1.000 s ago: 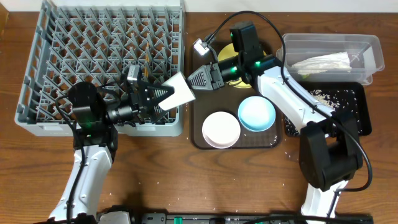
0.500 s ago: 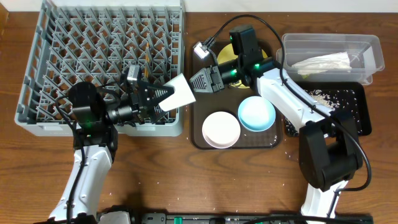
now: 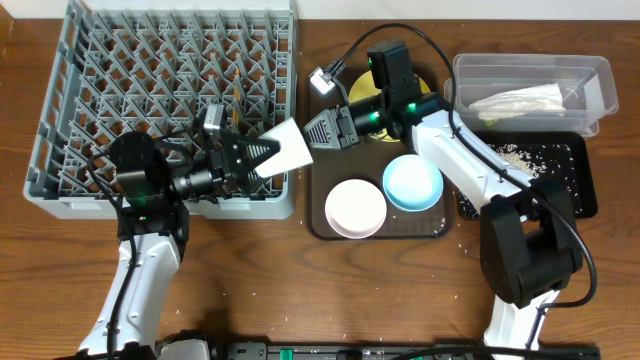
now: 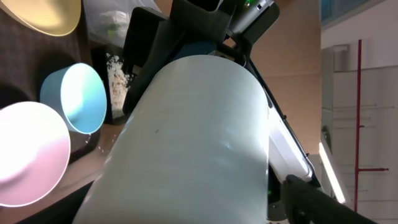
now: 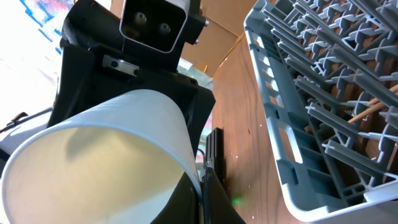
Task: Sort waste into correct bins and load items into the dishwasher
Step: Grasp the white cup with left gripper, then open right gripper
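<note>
Grey pegged rack [image 3: 160,100] on wood counter [image 3: 400,290]. Left claw [image 3: 258,160] clamped on base of smooth white tapered cup [image 3: 290,148], over rack's right edge. Right claw [image 3: 318,130] at cup's rim, grip: cannot tell. Round white bowl [image 3: 355,208] and blue bowl [image 3: 412,183] on brown tray [image 3: 318,225].

White cup [image 3: 288,150] tipped sideways, apparently over the grey dish rack [image 3: 60,195].

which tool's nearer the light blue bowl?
Right. The right tool grips the small white cup left of the light blue bowl; the left tool holds the cup's other end, farther left.
</note>
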